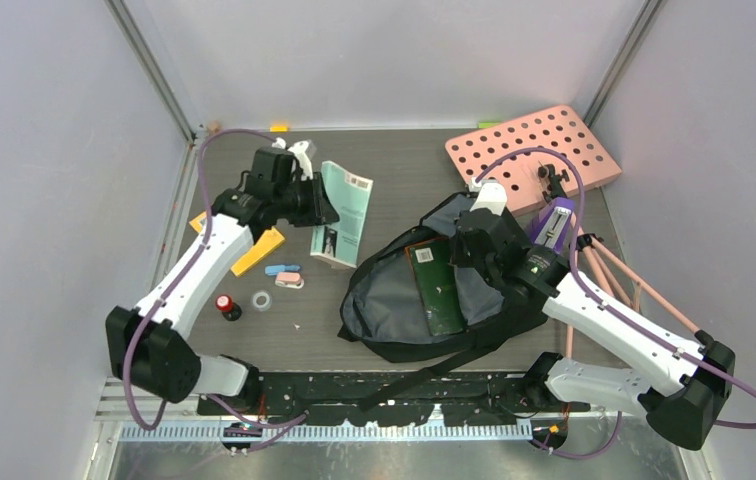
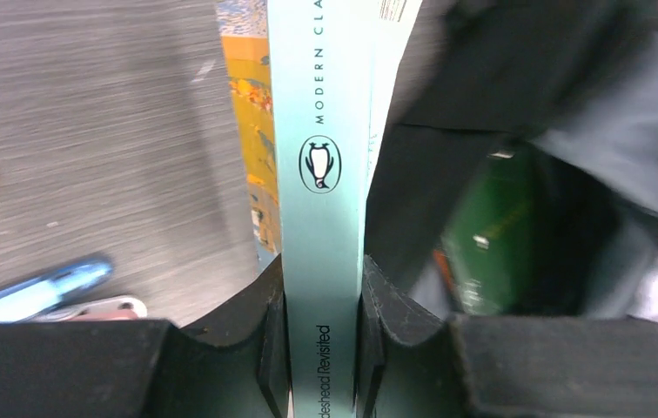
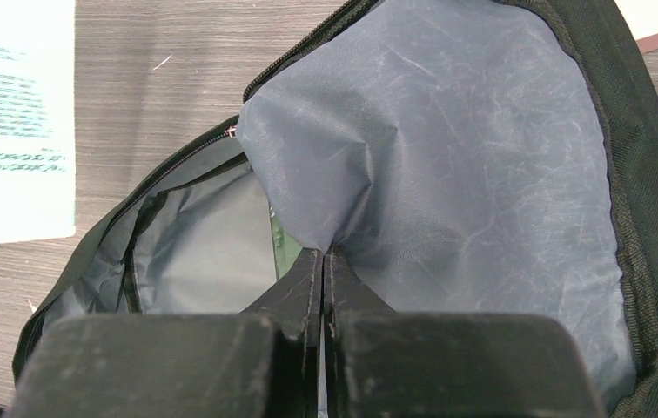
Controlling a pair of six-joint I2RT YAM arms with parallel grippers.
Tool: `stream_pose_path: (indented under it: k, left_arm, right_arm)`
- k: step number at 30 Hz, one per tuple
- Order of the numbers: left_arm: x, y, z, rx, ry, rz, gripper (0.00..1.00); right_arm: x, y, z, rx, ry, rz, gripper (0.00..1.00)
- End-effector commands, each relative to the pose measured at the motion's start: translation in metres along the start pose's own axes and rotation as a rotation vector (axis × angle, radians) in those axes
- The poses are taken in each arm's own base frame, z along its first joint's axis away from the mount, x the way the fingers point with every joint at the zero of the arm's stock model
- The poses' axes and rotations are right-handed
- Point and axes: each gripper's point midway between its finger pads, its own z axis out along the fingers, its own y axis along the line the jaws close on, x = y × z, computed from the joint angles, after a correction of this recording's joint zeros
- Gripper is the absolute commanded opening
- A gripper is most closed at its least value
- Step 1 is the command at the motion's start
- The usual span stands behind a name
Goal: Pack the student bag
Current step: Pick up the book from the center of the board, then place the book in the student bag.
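Gripping book (image 2: 321,165) by spine in left gripper (image 2: 321,292), above table's (image 1: 404,160) middle, left of centre. Pinching lining (image 3: 447,148) in right gripper (image 3: 325,261), propping bag (image 1: 379,295) open, right of centre. Judged next: rightward, spine along the opening.

Dark wood-grain table (image 1: 404,160), pale lilac walls (image 1: 44,150) — metal corner posts (image 1: 151,65)

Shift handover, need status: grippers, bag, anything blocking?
Left gripper shut on teal paperback, by spine. Right gripper shut on student bag lining, mouth open. Green book inside; opening looks unobstructed.
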Motion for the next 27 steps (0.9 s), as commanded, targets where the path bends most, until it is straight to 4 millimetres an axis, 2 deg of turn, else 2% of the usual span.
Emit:
stream_pose_path:
  k: [1,7,9,13,16,21,27]
  left_arm:
    - [-0.021,-0.088,-0.064,0.367,-0.059,0.032,0.00]
    - [0.004,-0.150,-0.118,0.614,-0.042,0.048,0.00]
    - [0.013,-0.163,-0.126,0.684,-0.042,0.018,0.00]
    - [0.035,-0.183,-0.127,0.795,-0.001,-0.051,0.00]
    - [0.055,-0.192,-0.119,0.803,0.040,-0.045,0.00]
    - [0.084,-0.183,-0.084,0.752,0.110,-0.099,0.00]
    - [0.099,-0.180,-0.049,0.729,0.160,-0.119,0.00]
  right_arm:
    - [-0.052,0.014,-0.013,-0.041,-0.160,0.085,0.00]
    - [-0.059,0.014,-0.011,-0.018,-0.169,0.083,0.00]
    - [-0.061,0.015,-0.012,-0.021,-0.172,0.087,0.00]
    - [-0.066,0.018,-0.014,-0.034,-0.178,0.098,0.00]
    - [-0.069,0.018,-0.015,-0.027,-0.186,0.107,0.00]
    - [-0.076,0.015,-0.019,-0.015,-0.207,0.133,0.00]
    - [-0.082,0.015,-0.026,-0.028,-0.229,0.149,0.00]
